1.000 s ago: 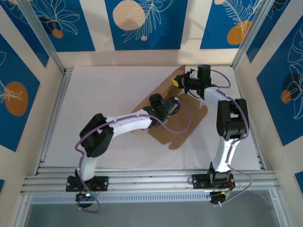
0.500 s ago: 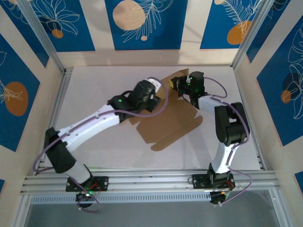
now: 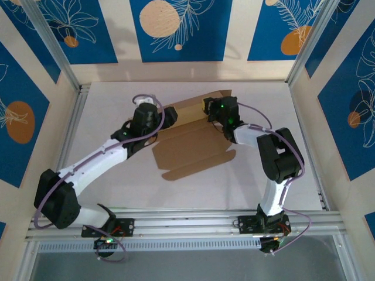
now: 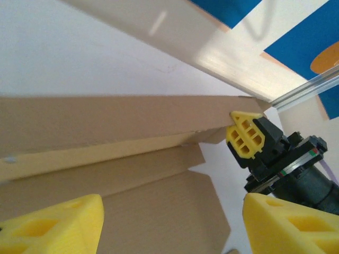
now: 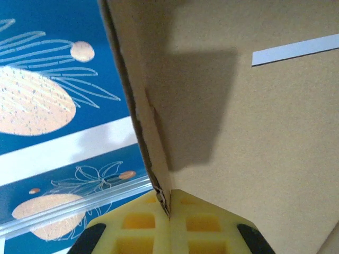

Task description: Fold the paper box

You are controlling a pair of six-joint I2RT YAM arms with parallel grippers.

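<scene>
Seen from above, the white table carries two robot arms reaching in from its near edge. On the left, the left gripper hovers at the left end of the paper box, its yellow fingers spread wide apart with nothing between them. The box is a flat brown cardboard sheet lying about midway from left to right, nearer the table's far edge than its near edge. Its long axis runs left to right, angled slightly toward the far right corner. One long flap along its far side stands raised, and another runs along its near edge. On the right, the right gripper is clamped together on the right end of that raised flap. The cardboard looks light, thin and stiff enough to hold a crease, though likely to slide on the smooth table. The flap edges near the ends seem the best places to grip
</scene>
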